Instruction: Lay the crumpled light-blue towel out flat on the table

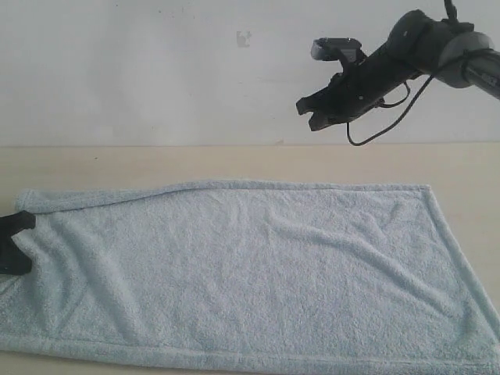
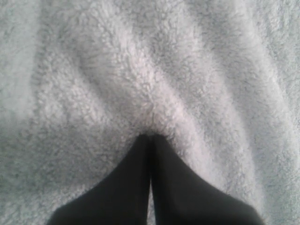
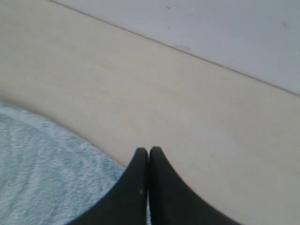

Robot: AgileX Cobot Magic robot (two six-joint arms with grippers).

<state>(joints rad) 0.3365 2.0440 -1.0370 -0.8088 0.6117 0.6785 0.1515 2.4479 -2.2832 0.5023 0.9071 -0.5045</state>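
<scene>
**Ana:** How many towels do you count?
**Ben:** One light-blue towel (image 1: 250,273), and one beige table (image 1: 234,160).
**Ana:** And grippers?
**Ben:** Two: the left gripper (image 2: 149,138) and the right gripper (image 3: 148,151) (each shows two black fingers (image 3: 133,192), so four in all).
**Ana:** Anything else worth counting?
**Ben:** One white wall (image 1: 117,78), one small grey mark (image 1: 244,37) and one black cable (image 1: 391,125). That makes one of each.

Open table (image 1: 234,160) strip behind towel (image 1: 250,273)

Black right arm (image 1: 367,74), looping black cable (image 1: 391,117), grey joint (image 1: 461,48), tapered black jaws
</scene>
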